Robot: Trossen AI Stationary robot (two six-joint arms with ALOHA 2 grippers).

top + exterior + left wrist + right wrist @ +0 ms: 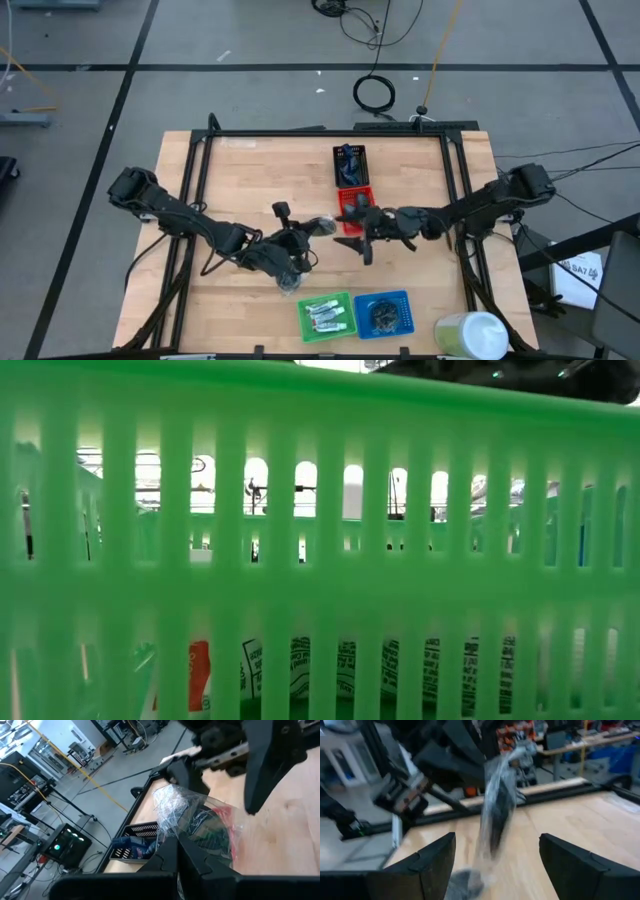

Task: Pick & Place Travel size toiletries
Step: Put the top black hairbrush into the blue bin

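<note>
A round dark pad in clear wrap [322, 224] is held up at mid-table by my left gripper [313, 230], which is shut on it. In the left wrist view the pad [210, 832] sits just beyond the shut fingers [177, 847]. My right gripper [352, 230] is open and faces the pad from the right. In the right wrist view the pad [497, 810] hangs between and beyond its spread fingers [497, 857], untouched. Thin white tubes [325, 316] lie in the green basket [320, 590]. Blue-grey bottles [135, 846] lie in the black basket [350, 160]. My left gripper pinches the clear wrap [170, 815] at the pad's near edge between its two fingers, coming from the table's left. The pad hangs upright, its lower end [490, 850] lifted clear of the table; one layer or several, I cannot tell.
A red basket [353, 200] stands just behind the two grippers. A blue basket [383, 313] holds a dark item at the near edge, beside a large white-and-green cylinder [470, 335]. Crumpled clear wrap [288, 283] lies under the left arm. The green basket fills the low view.
</note>
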